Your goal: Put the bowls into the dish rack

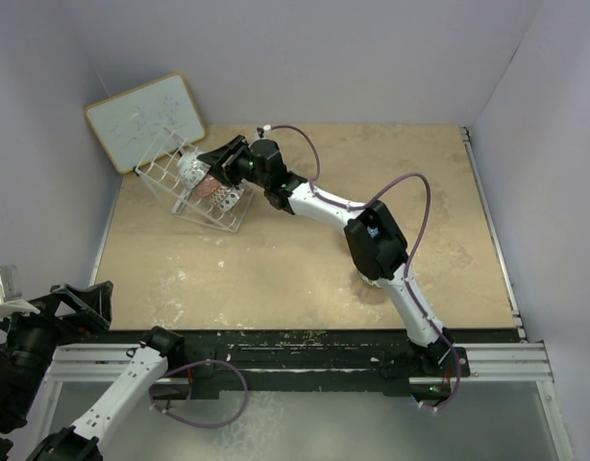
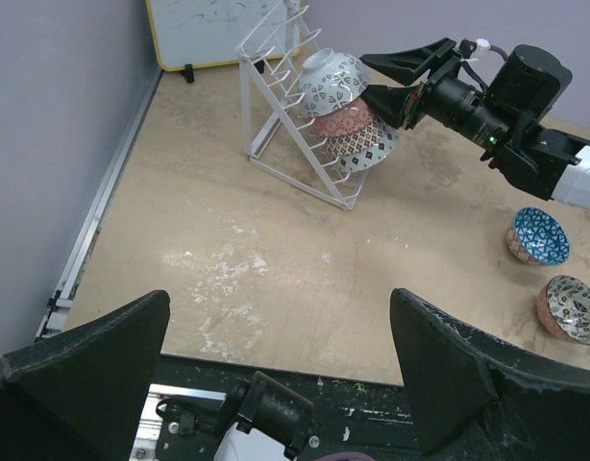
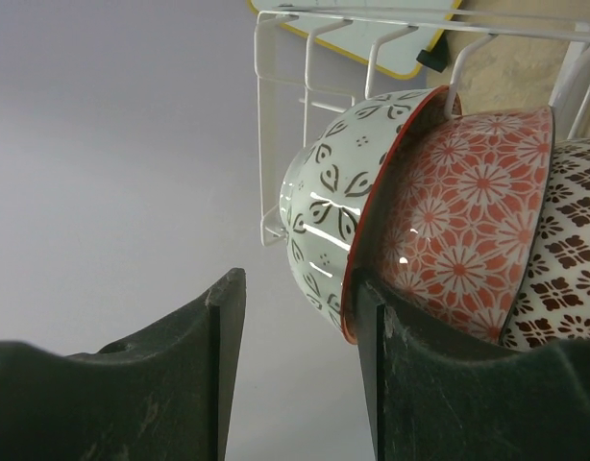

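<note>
Glossy round patterned bowls [image 2: 345,123] nest in white wire-grid dish rack [image 2: 245,101]

Light is soft and even, coming from overhead, with no hard shadows.

Top view: sharp. There is a faint diffuse shadow on the table [image 1: 276,279] beneath the right arm [image 1: 375,245].

Left wrist view: the left gripper [image 2: 279,298] fingers [image 2: 84,375] are near-black, underexposed and soft-edged. The table's edge bows with wide-lens distortion.

Right wrist view: the right gripper [image 3: 300,283] fingers [image 3: 132,384] are dim and out of focus. The red-pink bowl [image 3: 468,221] is crisp, with small glints on its glaze. The wall [image 3: 112,144] is a flat grey-violet.
</note>
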Action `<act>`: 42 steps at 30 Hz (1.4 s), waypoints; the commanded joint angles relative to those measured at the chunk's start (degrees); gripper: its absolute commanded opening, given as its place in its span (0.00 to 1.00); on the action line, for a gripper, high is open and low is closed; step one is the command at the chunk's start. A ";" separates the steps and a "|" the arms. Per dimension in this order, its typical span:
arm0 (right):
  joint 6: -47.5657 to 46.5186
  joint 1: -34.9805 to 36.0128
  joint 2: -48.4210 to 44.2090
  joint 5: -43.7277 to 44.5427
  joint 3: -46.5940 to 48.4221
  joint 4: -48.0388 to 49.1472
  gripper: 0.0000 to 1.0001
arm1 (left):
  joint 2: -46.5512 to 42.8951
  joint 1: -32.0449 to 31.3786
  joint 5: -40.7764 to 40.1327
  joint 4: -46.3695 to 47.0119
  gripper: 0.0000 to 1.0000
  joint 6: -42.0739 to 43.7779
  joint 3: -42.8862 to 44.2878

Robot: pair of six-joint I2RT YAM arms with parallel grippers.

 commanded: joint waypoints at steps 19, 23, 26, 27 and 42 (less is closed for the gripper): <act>-3.29 -0.06 -6.83 1.76 -2.09 0.03 0.52 | -0.94 -0.46 -0.99 0.89 0.99 -0.77 -0.67; -3.53 0.13 -7.69 1.53 -2.25 0.84 0.52 | -1.03 -0.46 -1.16 0.81 0.99 -0.83 -0.72; -3.93 0.05 -7.77 1.30 -1.63 0.63 0.52 | -1.02 -0.49 -1.08 0.80 0.99 -1.02 -0.87; -4.05 0.12 -7.60 1.07 -1.28 0.52 0.51 | -1.03 -0.46 -0.94 0.83 0.99 -1.03 -0.85; -4.29 0.27 -8.93 0.28 -2.69 0.73 0.52 | -1.38 -0.48 -0.81 0.72 0.99 -1.27 -0.77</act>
